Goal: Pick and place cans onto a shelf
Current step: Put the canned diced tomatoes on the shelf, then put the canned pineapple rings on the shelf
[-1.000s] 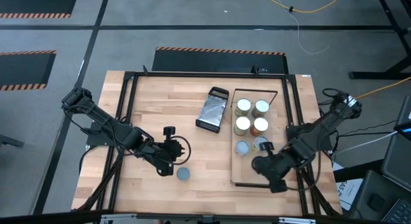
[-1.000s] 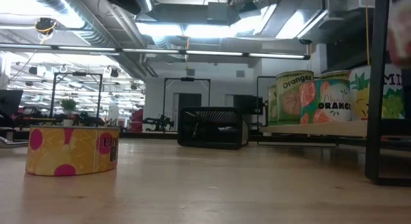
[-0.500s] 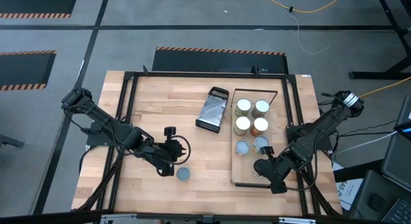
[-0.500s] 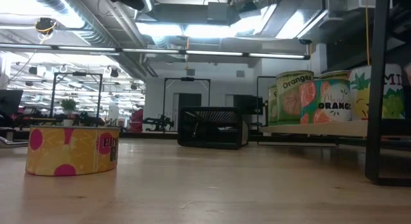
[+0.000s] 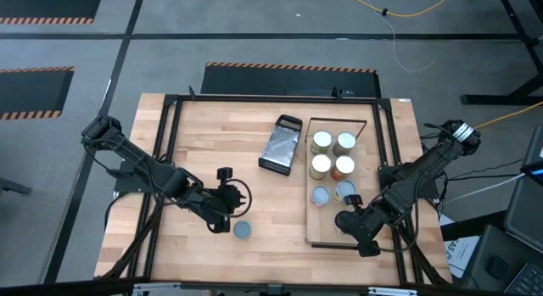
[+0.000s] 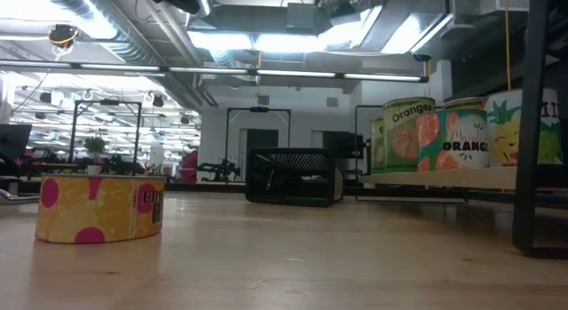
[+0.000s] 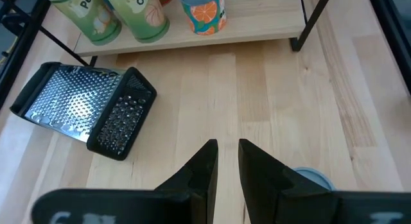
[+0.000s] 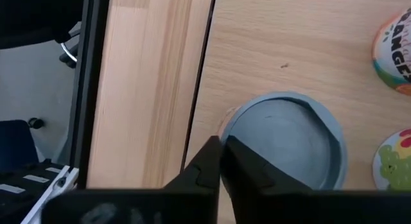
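Cans come first: nearest in the low view, at lower left, a squat yellow can with pink dots (image 6: 99, 209) stands alone on the wooden tabletop (image 6: 293, 257). In the high view this same loose can (image 5: 242, 231) shows a pale-blue top near the bottom of the frame, just right of the left gripper (image 5: 222, 198). The left wrist view shows that gripper's fingers (image 7: 200, 166) nearly together with a thin gap and nothing between them — only the can's blue rim (image 7: 312, 178) peeks out beside them.

Farther right in the high view, the shelf (image 5: 327, 232) lies lengthwise, and the right gripper (image 5: 349, 220) hovers over its lower end. Its fingers (image 8: 209, 161) are pinched on the rim of a blue-topped can (image 8: 286, 142).

Seven cans stand on the shelf, the one under the right gripper and six in two columns: two blue-topped ones at mid-frame, then two more (image 5: 320, 164), (image 5: 344, 166), then the farthest pair (image 5: 321, 141), (image 5: 345, 142) at upper right. A metal grater (image 5: 281, 146) with a black handle lies just left of the shelf — apart from it, tilted slightly.

In the low view the shelved cans (image 6: 407, 135) sit at right on the shelf's board (image 6: 435, 178), with orange and pineapple labels.
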Controlling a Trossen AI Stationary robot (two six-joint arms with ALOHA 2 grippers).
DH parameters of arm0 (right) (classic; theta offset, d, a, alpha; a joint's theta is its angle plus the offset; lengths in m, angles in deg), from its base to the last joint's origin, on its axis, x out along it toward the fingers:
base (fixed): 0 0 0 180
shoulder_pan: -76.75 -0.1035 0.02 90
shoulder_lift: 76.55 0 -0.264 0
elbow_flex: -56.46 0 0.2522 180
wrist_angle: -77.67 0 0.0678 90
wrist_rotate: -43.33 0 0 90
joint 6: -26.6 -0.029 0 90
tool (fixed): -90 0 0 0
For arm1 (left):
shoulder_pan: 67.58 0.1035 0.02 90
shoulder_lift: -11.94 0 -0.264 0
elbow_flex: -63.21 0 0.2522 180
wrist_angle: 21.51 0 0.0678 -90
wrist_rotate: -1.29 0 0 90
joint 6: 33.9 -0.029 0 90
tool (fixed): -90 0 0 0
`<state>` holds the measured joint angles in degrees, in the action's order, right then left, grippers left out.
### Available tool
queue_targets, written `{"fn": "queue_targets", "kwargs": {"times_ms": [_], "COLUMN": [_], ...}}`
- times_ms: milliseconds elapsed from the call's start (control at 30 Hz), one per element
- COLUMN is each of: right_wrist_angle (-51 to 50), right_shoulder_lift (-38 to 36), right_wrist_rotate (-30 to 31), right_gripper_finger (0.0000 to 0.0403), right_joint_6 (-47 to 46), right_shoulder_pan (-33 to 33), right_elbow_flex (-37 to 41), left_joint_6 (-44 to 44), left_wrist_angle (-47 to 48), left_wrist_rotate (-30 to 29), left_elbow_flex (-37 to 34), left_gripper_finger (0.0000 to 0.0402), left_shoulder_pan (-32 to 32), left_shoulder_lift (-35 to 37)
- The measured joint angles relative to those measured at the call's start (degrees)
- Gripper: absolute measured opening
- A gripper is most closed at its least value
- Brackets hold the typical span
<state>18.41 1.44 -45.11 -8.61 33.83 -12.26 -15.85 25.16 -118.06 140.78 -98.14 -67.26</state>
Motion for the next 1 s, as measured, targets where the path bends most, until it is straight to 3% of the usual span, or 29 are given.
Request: {"fn": "queue_targets", "kwargs": {"times_ms": [333,600,1000], "right_wrist_angle": [-0.1,-0.2,-2.9], "right_shoulder_lift": [0.0,0.0,0.1], "right_wrist_rotate": [-0.2,-0.2,-1.6], "right_gripper_finger": [0.0084,0.0084,0.0084], "right_joint_6": [-0.5,-0.4,5.9], "right_shoulder_pan": [0.0,0.0,0.0], "right_elbow_flex": [0.0,0.0,-6.4], "left_joint_6": [0.0,0.2,11.7], "left_wrist_angle": [0.0,-0.8,-4.4], "left_wrist_rotate": [0.0,0.3,8.4], "left_elbow_flex": [0.0,0.0,0.0], "left_gripper_finger": [0.0055,0.0055,0.0055], "left_shoulder_pan": [0.0,0.0,-4.1], "left_shoulder_lift": [0.0,0.0,-4.5]}}
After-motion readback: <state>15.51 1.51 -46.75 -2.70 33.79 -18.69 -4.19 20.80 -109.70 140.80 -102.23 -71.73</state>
